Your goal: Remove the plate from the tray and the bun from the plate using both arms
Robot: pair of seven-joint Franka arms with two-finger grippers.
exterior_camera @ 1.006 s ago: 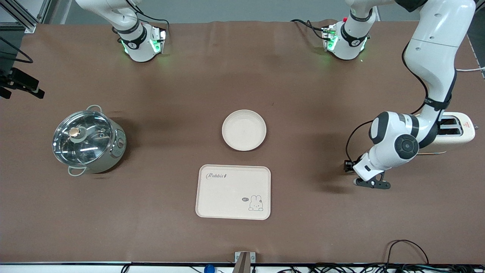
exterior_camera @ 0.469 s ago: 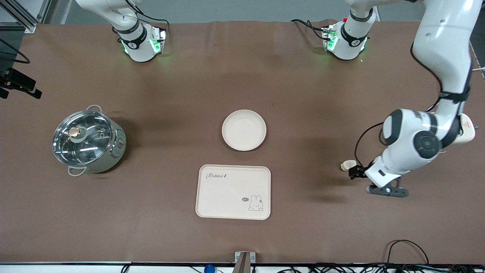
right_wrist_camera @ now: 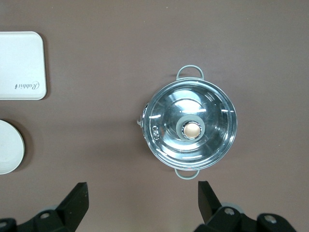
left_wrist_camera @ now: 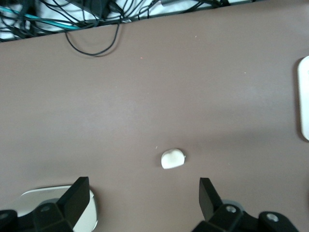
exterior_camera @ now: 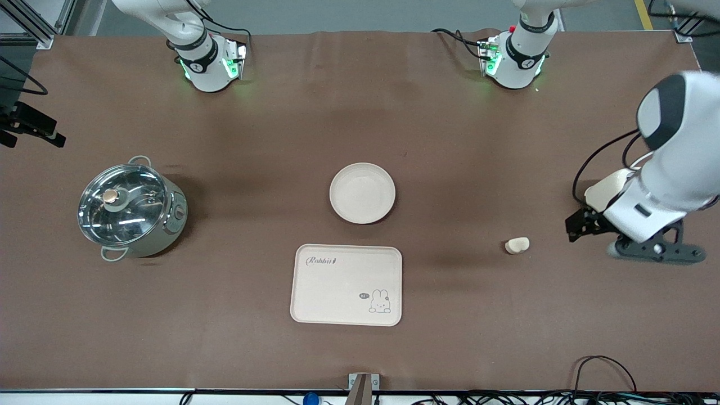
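Note:
The plate (exterior_camera: 362, 193) lies mid-table, just farther from the front camera than the rabbit tray (exterior_camera: 346, 284). The bun (exterior_camera: 517, 245) lies alone on the brown cloth toward the left arm's end; it also shows in the left wrist view (left_wrist_camera: 172, 158). My left gripper (exterior_camera: 580, 226) is open and empty, in the air over the cloth beside the bun and apart from it; its own view shows the fingers wide apart (left_wrist_camera: 144, 198). My right gripper (right_wrist_camera: 142, 200) is open and empty, high over the table near the pot (right_wrist_camera: 190, 126); that arm waits.
A steel pot with a glass lid (exterior_camera: 130, 209) stands toward the right arm's end. A cream toaster (exterior_camera: 604, 191) is mostly hidden by the left arm. The tray (right_wrist_camera: 21, 65) and the plate (right_wrist_camera: 9, 146) show in the right wrist view. Cables lie along the table's near edge (exterior_camera: 602, 371).
My left gripper has pulled away from the bun toward the left arm's end of the table and risen. The bun stays on the cloth. The right arm has not moved.

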